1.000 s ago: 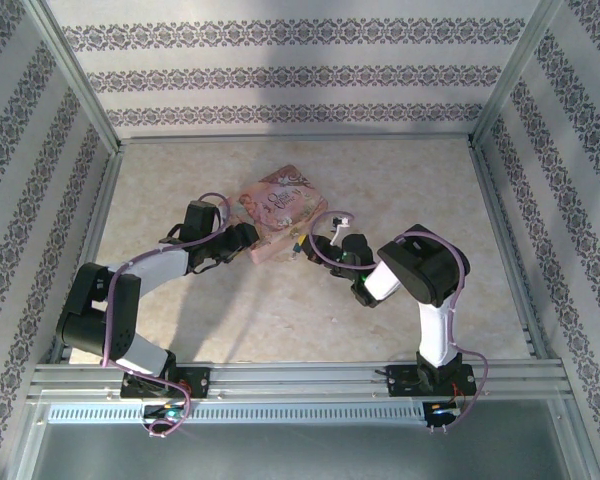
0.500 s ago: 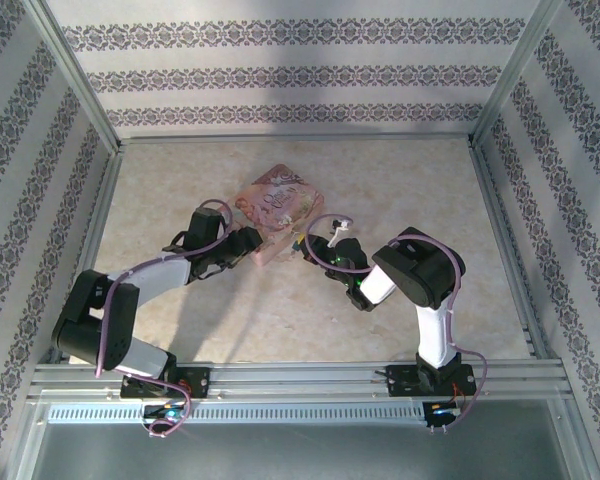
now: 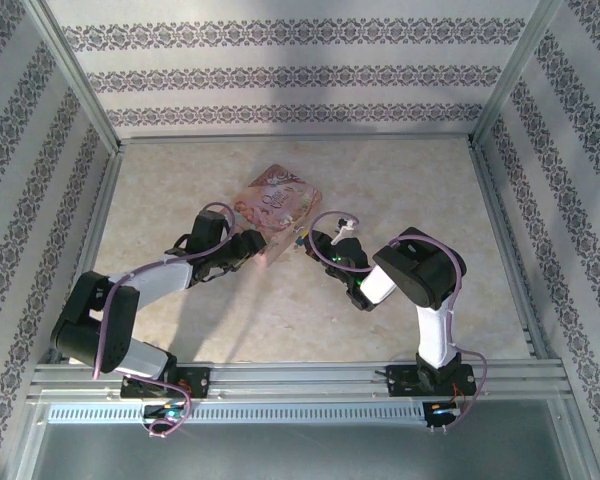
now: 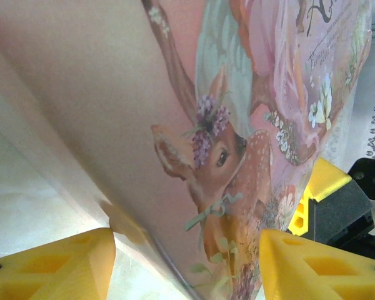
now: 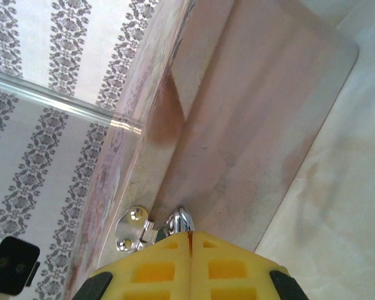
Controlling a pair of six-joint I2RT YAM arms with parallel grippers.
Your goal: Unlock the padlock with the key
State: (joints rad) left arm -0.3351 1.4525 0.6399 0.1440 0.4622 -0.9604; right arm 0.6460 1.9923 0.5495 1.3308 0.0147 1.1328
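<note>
At the tin's front corner: padlock and key not made out, presumably hidden by chrome clasp (image 5: 134, 228) | right claw (image 5: 189, 236) pressed together, tips at clasp | left claw (image 4: 187, 265) spread astride pink tin (image 3: 275, 205) on desk (image 3: 280, 320) | tin has swung and right claw closed in; key insertion looks near.

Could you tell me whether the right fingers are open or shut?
Shut: in the right wrist view its yellow fingers meet along a seam.
</note>
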